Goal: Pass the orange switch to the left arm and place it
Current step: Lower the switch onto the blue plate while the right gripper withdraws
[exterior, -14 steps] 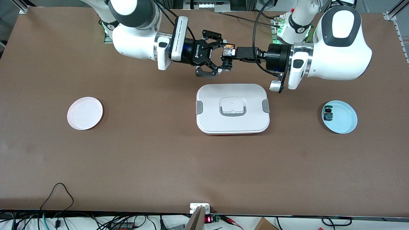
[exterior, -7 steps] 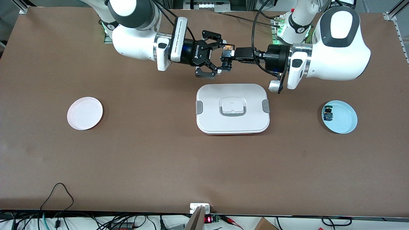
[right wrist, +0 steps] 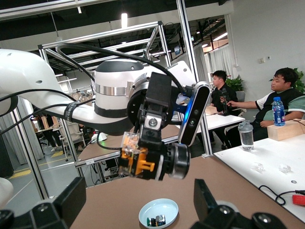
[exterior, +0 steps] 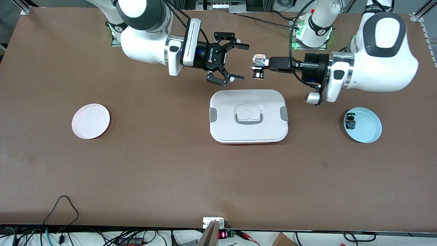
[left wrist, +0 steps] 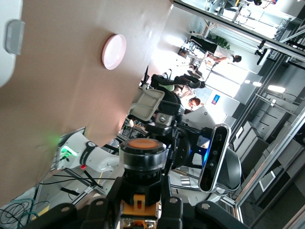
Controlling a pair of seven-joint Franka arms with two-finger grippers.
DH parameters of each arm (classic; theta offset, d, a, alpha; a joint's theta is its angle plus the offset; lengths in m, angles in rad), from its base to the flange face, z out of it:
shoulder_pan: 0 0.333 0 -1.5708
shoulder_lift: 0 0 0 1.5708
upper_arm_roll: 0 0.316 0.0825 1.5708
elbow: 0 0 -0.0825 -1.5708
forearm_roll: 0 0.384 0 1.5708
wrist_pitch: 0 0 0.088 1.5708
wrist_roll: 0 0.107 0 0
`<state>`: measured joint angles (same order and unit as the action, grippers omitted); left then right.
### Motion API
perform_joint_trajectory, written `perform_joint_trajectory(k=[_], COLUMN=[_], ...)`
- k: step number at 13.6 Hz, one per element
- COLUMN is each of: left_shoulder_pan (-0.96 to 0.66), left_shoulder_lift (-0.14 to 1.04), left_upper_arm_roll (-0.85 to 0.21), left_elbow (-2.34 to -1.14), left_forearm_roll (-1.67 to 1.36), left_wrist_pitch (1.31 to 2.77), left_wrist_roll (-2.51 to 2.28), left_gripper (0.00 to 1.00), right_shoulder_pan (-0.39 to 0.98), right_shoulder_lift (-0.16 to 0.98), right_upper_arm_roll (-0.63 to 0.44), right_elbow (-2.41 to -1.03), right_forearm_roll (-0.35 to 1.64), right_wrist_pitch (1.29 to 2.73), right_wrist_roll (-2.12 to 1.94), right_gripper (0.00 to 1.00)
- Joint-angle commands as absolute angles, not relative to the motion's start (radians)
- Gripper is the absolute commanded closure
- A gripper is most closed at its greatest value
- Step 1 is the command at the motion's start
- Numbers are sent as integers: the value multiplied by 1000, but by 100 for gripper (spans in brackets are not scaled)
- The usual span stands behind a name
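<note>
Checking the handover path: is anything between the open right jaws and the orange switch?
Nothing visible. The left gripper is shut on the orange switch in the air, above the table past the box. The right gripper stands open beside it with only empty air between them; the box lies lower, nearer the front camera.

Box (left wrist: 9, 43): cut off at the left wrist view's edge. Blue plate's component (exterior: 350, 122): too small to identify.

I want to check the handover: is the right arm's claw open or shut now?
Open. The right claw has its black fingers spread wide, with nothing between them; the small orange-capped black switch sits apart, held in the left claw.
</note>
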<state>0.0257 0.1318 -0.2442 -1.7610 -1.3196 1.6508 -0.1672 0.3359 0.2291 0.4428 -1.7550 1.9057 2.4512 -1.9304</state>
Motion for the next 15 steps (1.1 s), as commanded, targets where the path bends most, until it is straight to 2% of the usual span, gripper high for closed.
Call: perform_joint_trajectory(k=[1, 5, 9, 12, 15], left_shoulder_pan=[87, 240, 354, 365, 400], left_shoulder_lift=[133, 211, 322, 435, 485], left_upper_arm_roll=[-242, -242, -244, -242, -241], left_elbow=[-1733, -1732, -1692, -1651, -1663], left_forearm_roll=[-1232, -785, -229, 157, 311], left_wrist_pitch=[1568, 1491, 1502, 1642, 1703], left_wrist_roll=[-152, 186, 318, 305, 307], left_gripper=[100, 100, 100, 100, 100], right_shoulder_pan=[331, 269, 174, 88, 25], right_shoulder_lift=[219, 190, 183, 183, 184], right_upper_arm_roll=[448, 446, 437, 436, 413], right_elbow=[-1759, -1808, -1873, -1893, -1896], right_forearm_roll=[1931, 1921, 1878, 1742, 1553], right_wrist_pitch=[2482, 2474, 2341, 2237, 2110], right_wrist_roll=[-1968, -1963, -1959, -1922, -1748], right_gripper=[0, 0, 0, 0, 0])
